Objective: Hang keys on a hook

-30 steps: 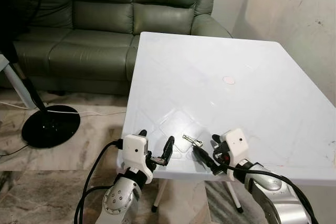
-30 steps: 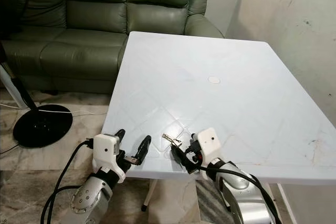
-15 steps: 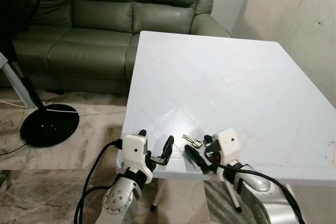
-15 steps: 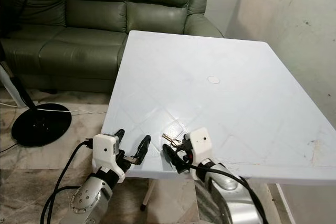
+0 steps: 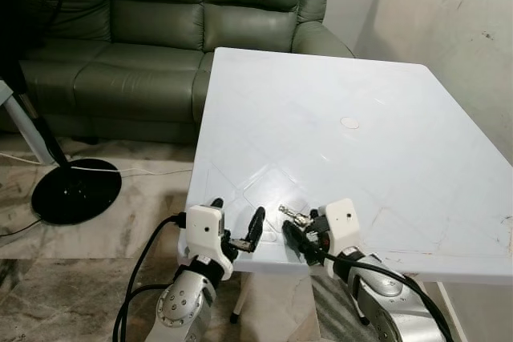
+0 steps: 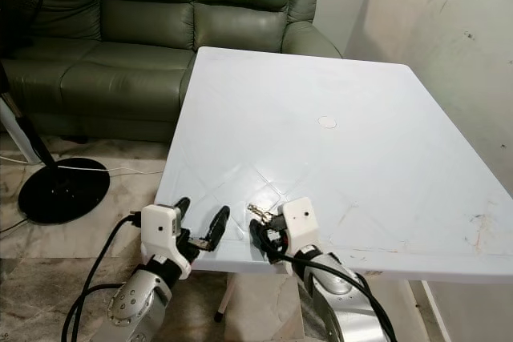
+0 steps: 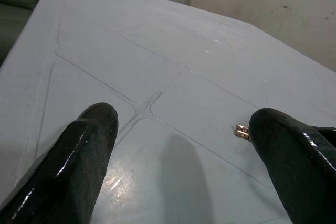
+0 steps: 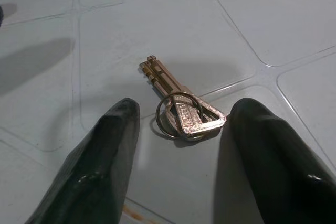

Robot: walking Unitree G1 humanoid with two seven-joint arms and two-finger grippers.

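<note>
My right end effector (image 8: pixel 181 145) is low over the white surface (image 5: pixel 361 78), fingers spread wide, and the keys (image 8: pixel 181 109) lie flat on it between my fingertips, ring and brass head nearest me, untouched. My left end effector (image 5: pixel 238 226) hovers at the near edge just beside, fingers also parted, gripping nothing. Green sofa (image 5: pixel 160 30) sits beyond
</note>
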